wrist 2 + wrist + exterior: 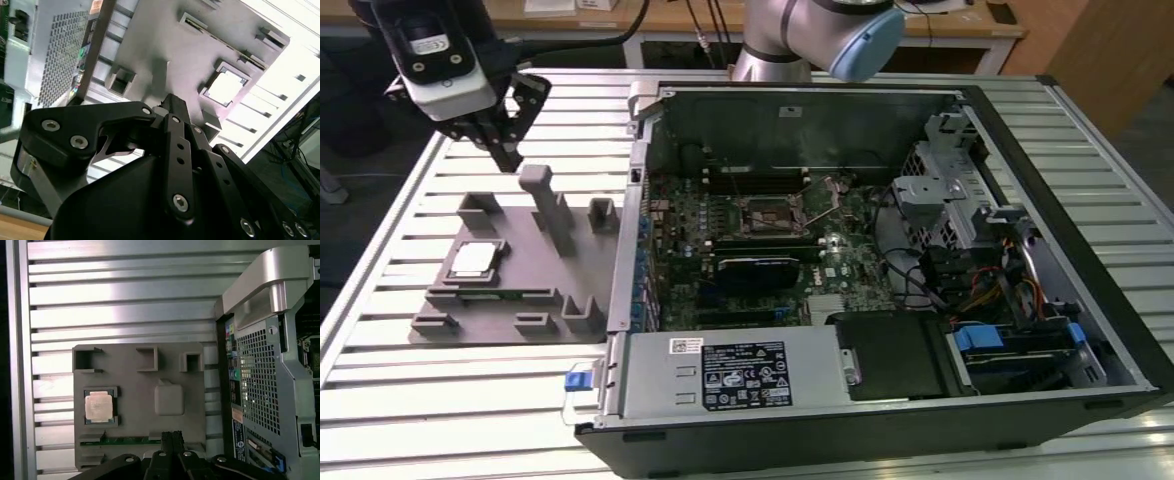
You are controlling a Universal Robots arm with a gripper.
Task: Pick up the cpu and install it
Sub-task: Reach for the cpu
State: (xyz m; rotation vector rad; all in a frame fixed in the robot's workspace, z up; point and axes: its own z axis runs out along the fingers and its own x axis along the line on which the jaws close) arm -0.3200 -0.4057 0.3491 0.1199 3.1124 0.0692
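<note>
— What are we seeing closest in?

— We are seeing the black metal two-fingered gripper hanging above the work with its fingertips pressed together, carrying nothing; just beyond it the cpu, a small flat square chip with a shiny silver-grey lid and a thin pale rim, is lying face-up in a square pocket of the matte grey plastic fixture plate.

— How are we judging it will handle?

— We are expecting it to be light, stiff and slick on top, and fragile underneath; we are reckoning two opposite edges are the place to pinch, since the flat lid is offering no purchase and the pocket walls are hugging the rim closely.

— And farther off?

— The plate is sitting on the ribbed aluminium slatted table; beside it, on the exterior view's right, the open grey sheet-metal computer case is lying with its green board exposed, the black square socket frame sitting well apart from the chip.
</note>
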